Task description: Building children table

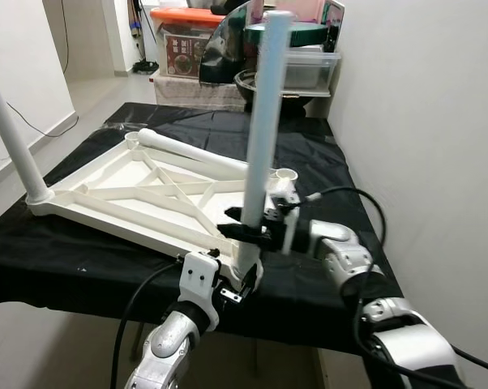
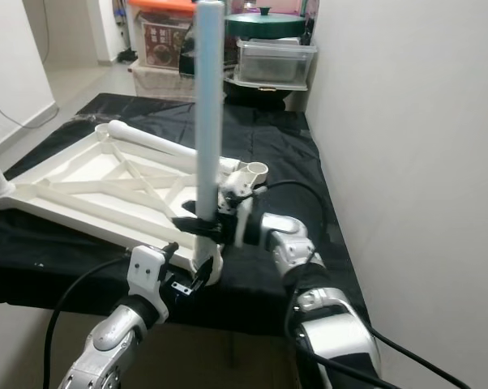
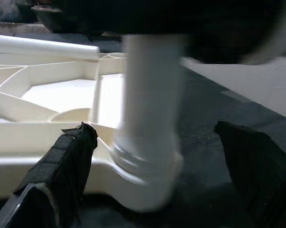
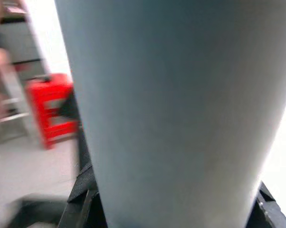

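Where black cloth [image 1: 325,174] covers bench, white wall [image 1: 422,113] beside

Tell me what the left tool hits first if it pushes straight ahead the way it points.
Most likely the base of the upright table leg, where it sits in the tabletop corner socket, squarely between the left tool fingers. Depth is uncertain.

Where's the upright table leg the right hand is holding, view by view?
Left eye view: upright leg, centre, right hand clamped low on it.
Right eye view: left of centre.
Left wrist view: its base in the corner socket, between the open left hand fingers.
Right wrist view: close up.
Shared landmark: inverted white tabletop.
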